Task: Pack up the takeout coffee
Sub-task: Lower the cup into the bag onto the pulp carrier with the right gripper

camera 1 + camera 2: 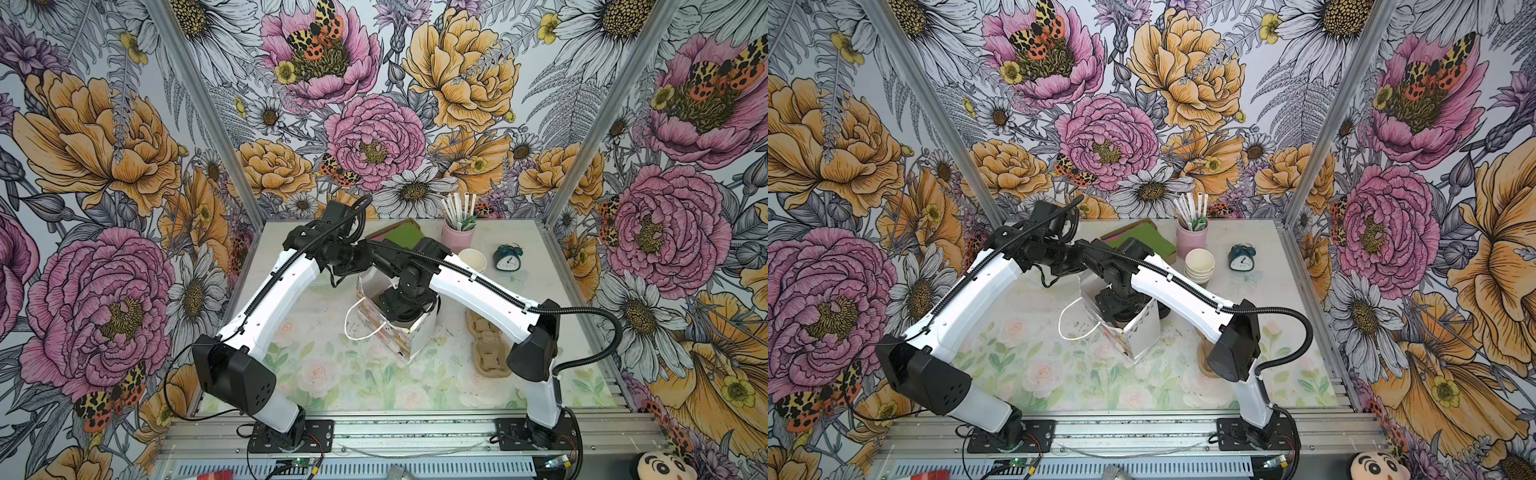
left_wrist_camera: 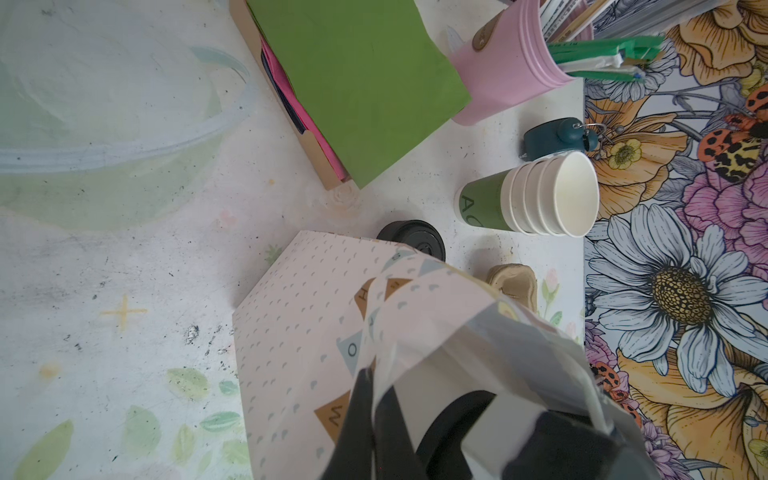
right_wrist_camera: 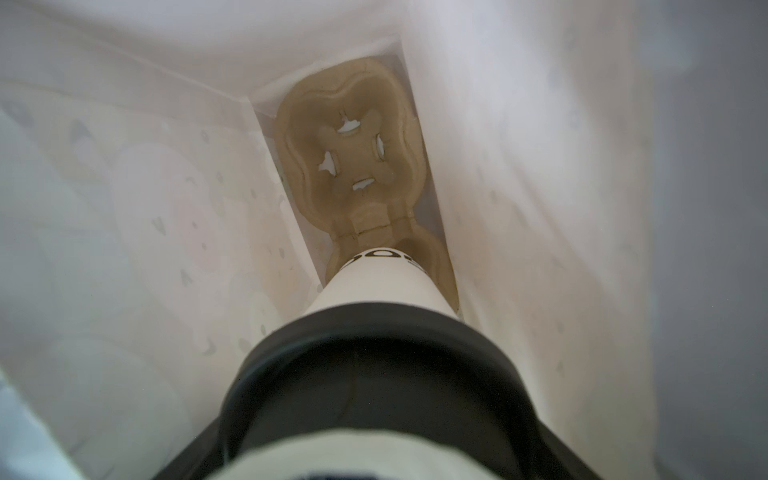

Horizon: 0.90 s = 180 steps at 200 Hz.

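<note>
A pink cup (image 1: pixel 457 237) of wrapped straws stands at the back. Just right of it sits a teal alarm clock (image 1: pixel 508 258). In front of it is a stack of lidless paper cups (image 1: pixel 1200 266), and to its left lie green napkins (image 1: pixel 397 239) in a cardboard tray.

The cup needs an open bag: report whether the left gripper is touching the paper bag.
Touching. The left wrist view shows the left gripper with its jaws shut on the paper bag's rim, paper pinched between them.

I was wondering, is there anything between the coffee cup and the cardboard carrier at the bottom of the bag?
Nothing visible does. Seen from the right wrist, the coffee cup appears to reach base-first into one pocket of the carrier, and nothing else lies inside the bag.
</note>
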Available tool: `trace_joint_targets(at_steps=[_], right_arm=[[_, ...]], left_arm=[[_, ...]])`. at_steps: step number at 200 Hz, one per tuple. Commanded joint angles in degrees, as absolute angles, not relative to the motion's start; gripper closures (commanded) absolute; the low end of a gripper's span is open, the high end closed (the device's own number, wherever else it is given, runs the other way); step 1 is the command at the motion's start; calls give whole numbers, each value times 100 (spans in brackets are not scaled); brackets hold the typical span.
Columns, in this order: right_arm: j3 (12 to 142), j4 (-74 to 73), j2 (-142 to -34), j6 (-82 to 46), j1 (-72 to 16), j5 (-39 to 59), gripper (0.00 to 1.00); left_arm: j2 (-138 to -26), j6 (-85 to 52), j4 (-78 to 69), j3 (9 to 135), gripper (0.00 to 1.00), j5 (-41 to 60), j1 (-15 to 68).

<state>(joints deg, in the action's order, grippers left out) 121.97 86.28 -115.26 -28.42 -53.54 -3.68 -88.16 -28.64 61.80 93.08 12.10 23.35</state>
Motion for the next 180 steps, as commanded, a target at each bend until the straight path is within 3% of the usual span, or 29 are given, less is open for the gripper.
trace_joint_targets(at_steps=[1, 180], right_arm=[[12109, 8440, -11589, -2783, -5334, -445, 22], [11794, 8271, -11944, -2457, -5293, -271, 22]], left_arm=[[-8503, -3023, 5862, 9093, 100, 1225, 2254], [-8498, -3104, 5669, 9031, 100, 1228, 2279]])
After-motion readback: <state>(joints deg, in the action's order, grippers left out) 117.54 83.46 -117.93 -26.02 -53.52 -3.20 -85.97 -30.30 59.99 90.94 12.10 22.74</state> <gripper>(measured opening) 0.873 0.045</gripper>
